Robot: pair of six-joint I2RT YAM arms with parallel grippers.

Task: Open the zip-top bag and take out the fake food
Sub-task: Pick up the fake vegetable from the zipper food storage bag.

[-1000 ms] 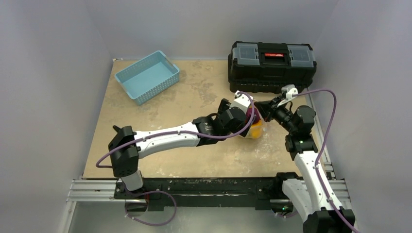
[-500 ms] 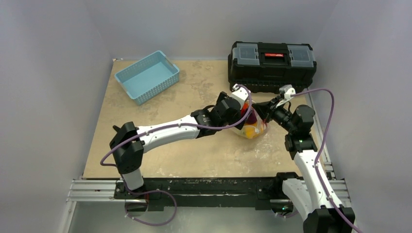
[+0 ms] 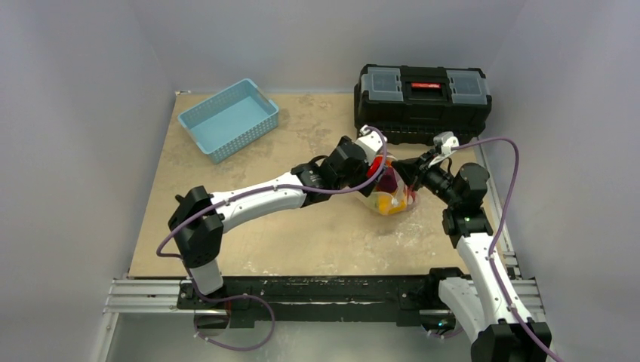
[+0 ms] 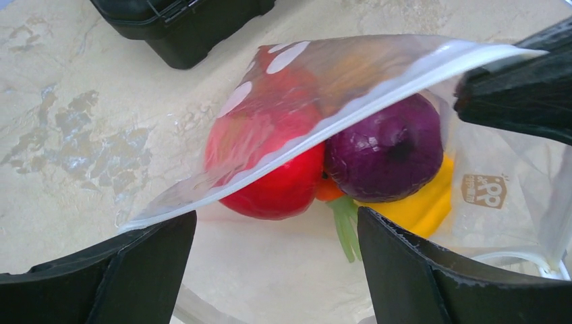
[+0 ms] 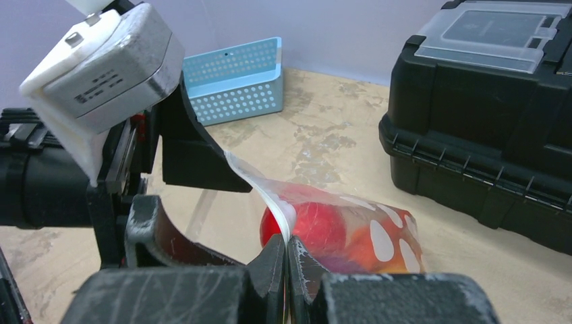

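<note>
Table (image 3: 249, 241), far right: black toolbox (image 3: 423, 102), lid closed, contents not visible. Far left corner: light-blue perforated basket (image 3: 229, 118), well apart from all else.

The zip-top bag (image 4: 303, 74) lies right of centre, just in front of the toolbox, between my two grippers. It is clear film with white dots and its mouth is parted. My right gripper (image 5: 286, 253) is clamped on the upper lip at the white strip, holding it raised. My left gripper (image 4: 275, 223) is spread wide at the mouth, gripping nothing.

The fake food (image 4: 283, 189) is inside the bag: a red piece touching a purple onion (image 4: 384, 152), with a yellow piece (image 4: 421, 206) in front of the onion.

An orange item between them is mostly hidden. The bag's far end is in view.
</note>
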